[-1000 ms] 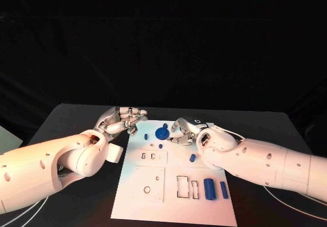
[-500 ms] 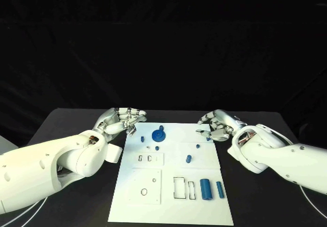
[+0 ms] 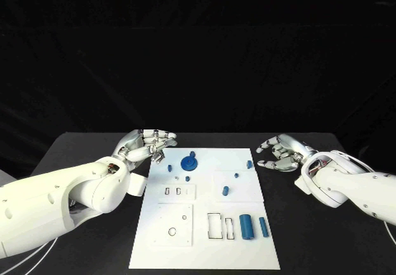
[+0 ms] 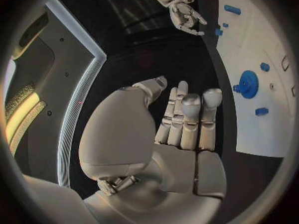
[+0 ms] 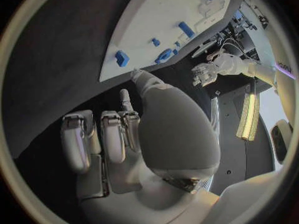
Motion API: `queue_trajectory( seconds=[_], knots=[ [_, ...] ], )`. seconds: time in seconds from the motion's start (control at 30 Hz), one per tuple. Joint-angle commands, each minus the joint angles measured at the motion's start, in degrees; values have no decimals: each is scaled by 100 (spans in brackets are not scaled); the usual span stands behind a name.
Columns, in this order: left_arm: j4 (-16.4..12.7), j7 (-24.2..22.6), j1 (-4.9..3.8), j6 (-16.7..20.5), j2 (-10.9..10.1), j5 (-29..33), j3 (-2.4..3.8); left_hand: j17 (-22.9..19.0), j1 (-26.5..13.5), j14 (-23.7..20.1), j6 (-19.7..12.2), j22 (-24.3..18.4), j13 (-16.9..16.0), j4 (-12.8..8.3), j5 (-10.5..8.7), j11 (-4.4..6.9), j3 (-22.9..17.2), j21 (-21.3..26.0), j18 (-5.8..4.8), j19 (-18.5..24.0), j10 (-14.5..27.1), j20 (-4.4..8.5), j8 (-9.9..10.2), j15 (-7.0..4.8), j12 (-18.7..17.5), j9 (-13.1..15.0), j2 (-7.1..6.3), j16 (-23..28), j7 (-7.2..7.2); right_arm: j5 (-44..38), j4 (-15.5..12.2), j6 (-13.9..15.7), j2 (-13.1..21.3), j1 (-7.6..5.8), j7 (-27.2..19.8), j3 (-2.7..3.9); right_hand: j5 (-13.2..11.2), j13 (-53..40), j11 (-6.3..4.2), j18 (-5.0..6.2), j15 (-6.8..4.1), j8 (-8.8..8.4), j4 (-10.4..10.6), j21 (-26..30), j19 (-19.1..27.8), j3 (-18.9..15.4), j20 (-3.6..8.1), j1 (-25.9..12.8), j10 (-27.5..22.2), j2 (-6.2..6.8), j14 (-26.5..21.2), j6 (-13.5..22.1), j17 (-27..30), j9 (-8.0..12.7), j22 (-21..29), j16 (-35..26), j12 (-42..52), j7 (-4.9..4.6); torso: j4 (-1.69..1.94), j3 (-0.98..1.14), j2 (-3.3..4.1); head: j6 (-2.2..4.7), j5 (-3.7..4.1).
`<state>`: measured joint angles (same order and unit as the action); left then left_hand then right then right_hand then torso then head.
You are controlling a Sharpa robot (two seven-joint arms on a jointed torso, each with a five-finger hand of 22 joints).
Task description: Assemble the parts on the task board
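Observation:
The white task board (image 3: 206, 252) lies in the middle of the table. A blue gear (image 3: 190, 164) stands on its far part, with several small blue pieces such as one (image 3: 224, 189) around it. A thick blue cylinder (image 3: 246, 226) and a thinner one (image 3: 263, 227) lie near the board's right front. My left hand (image 3: 153, 144) hovers off the board's far left corner with its fingers curled in and nothing in them. My right hand (image 3: 280, 153) hangs just past the board's far right edge, fingers loosely bent and apart, holding nothing. The left wrist view also shows the gear (image 4: 248, 83).
Black table (image 3: 91, 149) surrounds the board on every side. Empty rectangular and round slots (image 3: 216, 226) mark the board's near half. My right hand (image 4: 181, 10) appears far off in the left wrist view, and my left hand (image 5: 215, 69) in the right wrist view.
My right hand has drawn back to the right, off the board. The gear stays on the board. My left hand has not moved.

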<state>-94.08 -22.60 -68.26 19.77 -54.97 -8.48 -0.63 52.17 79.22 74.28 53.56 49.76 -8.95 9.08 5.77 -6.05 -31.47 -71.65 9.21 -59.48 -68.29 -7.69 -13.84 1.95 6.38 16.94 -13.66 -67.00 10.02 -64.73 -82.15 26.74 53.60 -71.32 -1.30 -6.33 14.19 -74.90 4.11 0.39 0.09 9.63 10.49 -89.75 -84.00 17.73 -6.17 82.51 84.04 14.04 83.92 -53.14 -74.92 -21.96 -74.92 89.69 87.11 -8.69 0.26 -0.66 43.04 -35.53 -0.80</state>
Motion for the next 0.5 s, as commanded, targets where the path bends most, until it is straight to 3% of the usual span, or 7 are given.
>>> queue_trajectory(
  seconds=[0.03, 0.27, 0.5],
  knots=[
    [0, -61, -2, -90, 12, 8, 2, 5, 3, 38, -43, 5, -6, -26, -21, 1, -4, -20, -111, -1, 24, -19, 27, 0, 39, 6, 50, -16, 6, -128, 121, -180, -103, 49, -249, -4, 24, -1239, -10, -39, -11, -35, -38, -25, -600, 17, 12, 55, 307, -9, 608, 30, -1508, 6, -1508, 31, -37, 0, 18, -1, 13, -18, -22],
    [11, -59, -1, -102, 19, 6, 1, 5, 3, 38, -43, 5, -6, -26, -21, 1, -4, -20, -111, -1, 24, -19, 27, 0, 39, 6, 50, -16, 6, -287, 334, -115, -323, 136, -41, -6, 27, -1245, -5, -39, -9, -50, -38, -25, -600, 25, 12, 56, 313, -4, 608, 50, -1508, 13, -1508, 31, -29, -10, 43, 31, 40, -22, -33],
    [16, -56, -1, -106, 9, 4, 1, -22, 2, 33, -44, 6, -8, -29, -21, 1, -5, -23, -110, 3, 27, -19, 27, 0, 41, 9, 50, -13, 5, -378, 496, -115, -473, 224, 130, -6, 35, -1264, 3, -39, -4, -54, -30, -25, -600, 32, 10, 47, 334, -11, 608, 51, -1508, 16, -1508, 31, -6, -21, 29, 36, 38, -64, -54]
  ],
)
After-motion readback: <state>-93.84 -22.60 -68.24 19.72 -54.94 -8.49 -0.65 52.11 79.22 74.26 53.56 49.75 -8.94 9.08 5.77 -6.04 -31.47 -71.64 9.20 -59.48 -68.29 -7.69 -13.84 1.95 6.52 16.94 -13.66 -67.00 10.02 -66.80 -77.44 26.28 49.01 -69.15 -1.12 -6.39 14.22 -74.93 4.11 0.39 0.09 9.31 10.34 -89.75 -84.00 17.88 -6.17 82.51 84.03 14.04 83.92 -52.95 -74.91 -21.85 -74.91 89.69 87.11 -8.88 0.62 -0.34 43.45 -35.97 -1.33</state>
